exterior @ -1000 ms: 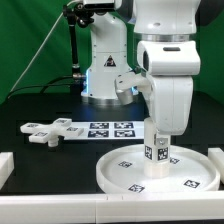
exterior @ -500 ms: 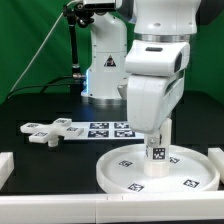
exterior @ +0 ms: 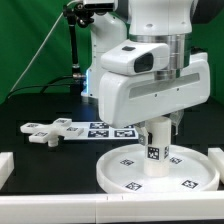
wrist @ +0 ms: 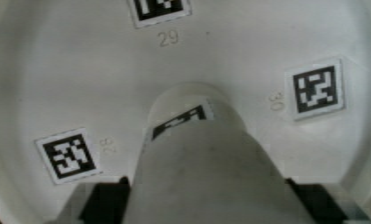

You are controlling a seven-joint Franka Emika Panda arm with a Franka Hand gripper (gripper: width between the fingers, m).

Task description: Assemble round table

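Note:
The large round disc (exterior: 112, 176) lies flat at the front of the black table. The short cylinder leg (exterior: 156, 152) stands upright on the disc's middle. My gripper (exterior: 158, 130) comes down from above and is shut on the leg's upper part. In the wrist view the leg (wrist: 203, 150) runs between my two dark fingers (wrist: 105, 201), with my gripper (wrist: 208, 203) closed round it and the disc's tagged inner face (wrist: 57, 80) below. The cross-shaped base (exterior: 44, 132) lies loose on the table at the exterior view's left.
The marker board (exterior: 106, 128) lies behind the disc. The arm's own pedestal (exterior: 104, 72) stands at the back. White blocks sit at the front left (exterior: 5, 166) and right (exterior: 216, 156), and a white bar (exterior: 100, 212) runs along the front edge.
My hand has turned about its vertical axis over the disc, its broad side now facing the exterior camera. The leg stays upright on the disc's middle.

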